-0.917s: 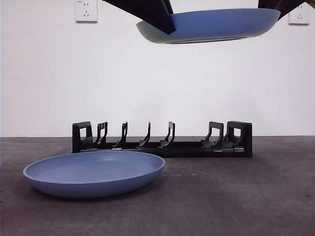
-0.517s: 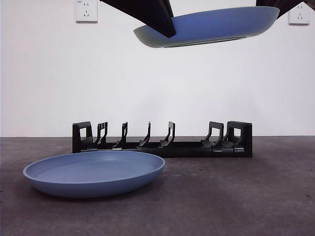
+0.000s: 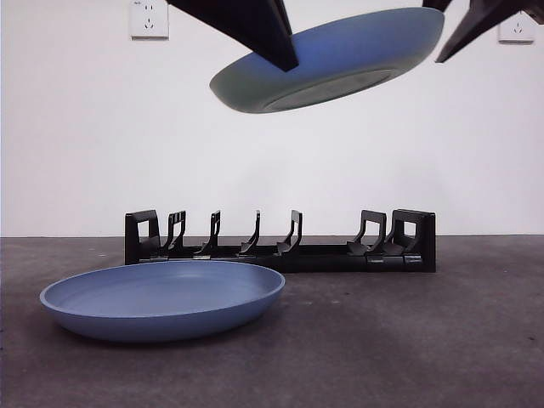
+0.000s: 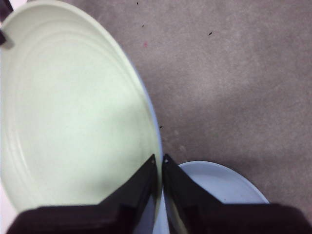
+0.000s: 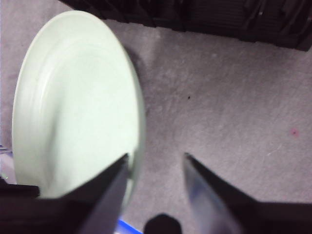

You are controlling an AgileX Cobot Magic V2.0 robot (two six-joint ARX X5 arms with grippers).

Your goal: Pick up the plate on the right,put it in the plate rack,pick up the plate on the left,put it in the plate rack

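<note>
A blue plate (image 3: 340,59) hangs tilted high above the plate rack (image 3: 280,246), its left end lower. My left gripper (image 3: 285,51) is shut on its rim; in the left wrist view the plate (image 4: 73,112) looks pale and the jaws pinch its edge at the left gripper (image 4: 160,163). My right gripper (image 3: 450,25) is open beside the plate's raised end, its jaws spread. In the right wrist view the plate (image 5: 73,102) lies just beside one jaw of the right gripper (image 5: 157,158). A second blue plate (image 3: 161,299) rests flat on the table, front left of the rack.
The black rack (image 5: 219,14) stands along the back of the grey table (image 3: 408,340), its prongs holding nothing. Two wall sockets (image 3: 149,17) sit high on the white wall behind. The resting plate (image 4: 219,185) lies below the left gripper.
My right gripper has opened and let go of the raised plate. The plate has tilted, its left end dropping, and shifted slightly left in the left gripper's hold.
</note>
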